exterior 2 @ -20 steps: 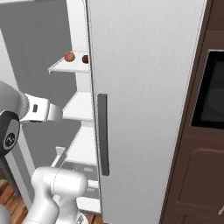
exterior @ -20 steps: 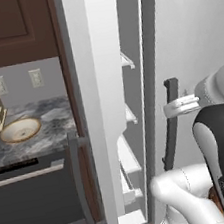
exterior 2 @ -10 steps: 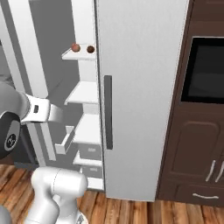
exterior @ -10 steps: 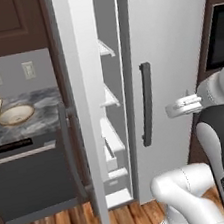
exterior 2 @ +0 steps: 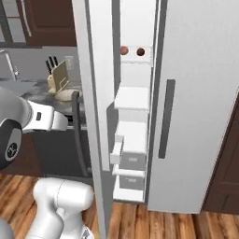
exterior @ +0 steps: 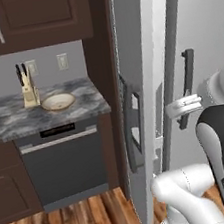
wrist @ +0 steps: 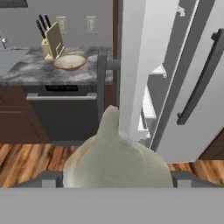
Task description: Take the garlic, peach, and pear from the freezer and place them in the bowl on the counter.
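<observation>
Dark grey marbled counter over brown cabinets — carries the cream bowl with tan rim, just beside a knife block. Inside the freezer, top white shelf — two round fruits side by side.

— What sort of place is this?
— A home kitchen: at left a marbled stone counter carries a knife block and a bowl, with a dishwasher below and dark wood cabinets above
— Anything else?
— A tall pale refrigerator fills the middle, its freezer open on white shelves, over a wood plank floor
</observation>
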